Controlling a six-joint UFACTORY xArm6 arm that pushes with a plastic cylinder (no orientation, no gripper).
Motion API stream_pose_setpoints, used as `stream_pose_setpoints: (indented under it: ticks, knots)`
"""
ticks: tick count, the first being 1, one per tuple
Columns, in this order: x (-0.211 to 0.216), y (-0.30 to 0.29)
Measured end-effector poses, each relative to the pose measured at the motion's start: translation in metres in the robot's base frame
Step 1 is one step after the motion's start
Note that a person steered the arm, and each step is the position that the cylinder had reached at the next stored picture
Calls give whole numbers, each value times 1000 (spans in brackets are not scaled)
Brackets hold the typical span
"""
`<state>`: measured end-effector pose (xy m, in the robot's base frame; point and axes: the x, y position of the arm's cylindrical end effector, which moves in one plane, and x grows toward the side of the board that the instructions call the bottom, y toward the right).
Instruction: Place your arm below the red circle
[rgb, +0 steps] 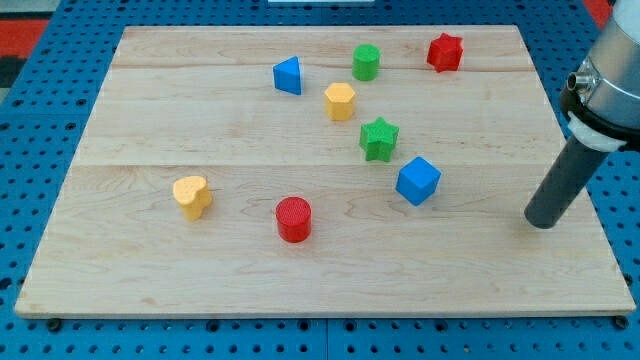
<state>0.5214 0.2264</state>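
The red circle (294, 219) is a short red cylinder lying in the lower middle of the wooden board (150, 270). My tip (541, 224) rests on the board far to the view's right of it, at about the same height in the view. The dark rod rises from the tip to the upper right, towards the arm's grey body (607, 85). The blue cube (418, 181) lies between the red circle and my tip, a little higher in the view. My tip touches no block.
A yellow heart (191, 196) lies left of the red circle. A green star (379, 138), yellow hexagon (340, 101), blue triangle (288, 76), green cylinder (366, 62) and red star (444, 52) lie in the upper half. Blue pegboard (40, 120) surrounds the board.
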Motion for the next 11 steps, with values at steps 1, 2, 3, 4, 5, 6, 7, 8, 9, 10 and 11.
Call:
stream_pose_setpoints:
  ticks: [1, 2, 3, 4, 5, 6, 7, 8, 9, 10, 11]
  knots:
    - [-3, 0]
    - [-6, 0]
    - [-7, -1]
    - [-7, -27]
    - [-7, -75]
    - [-1, -132]
    - [2, -157]
    - [23, -157]
    - [60, -221]
    - [49, -265]
    - [15, -264]
